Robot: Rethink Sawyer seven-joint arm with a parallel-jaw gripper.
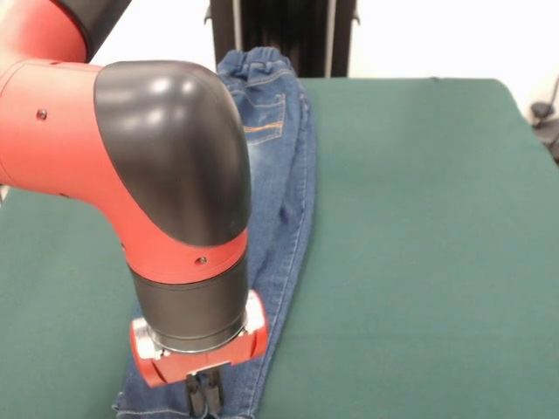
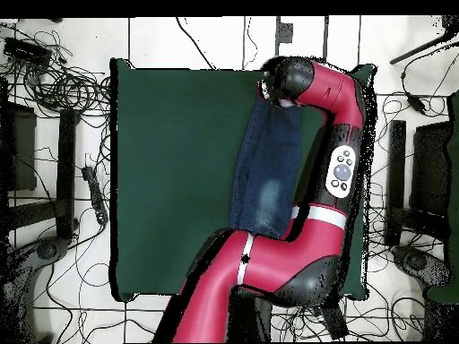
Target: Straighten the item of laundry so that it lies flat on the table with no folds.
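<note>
The blue denim jeans (image 1: 281, 175) lie stretched out lengthwise on the green table (image 1: 419, 227), with the elastic waistband at the far edge near the pedestal and the cuffs toward the camera. My gripper (image 1: 206, 398) hangs from the red and black wrist over the cuff end, its fingers close together and pinching the denim at the picture's bottom edge. In the overhead view the jeans (image 2: 264, 166) form a long narrow strip on the table (image 2: 170, 161), and the wrist (image 2: 289, 81) covers the cuff end and hides the gripper. One leg seems to lie over the other.
The arm's big elbow (image 1: 166, 148) blocks the left part of the front view. The black pedestal (image 1: 279, 35) stands behind the waistband. In the overhead view the arm (image 2: 336, 170) runs along the table's right side; cables and stands (image 2: 54, 81) surround the table.
</note>
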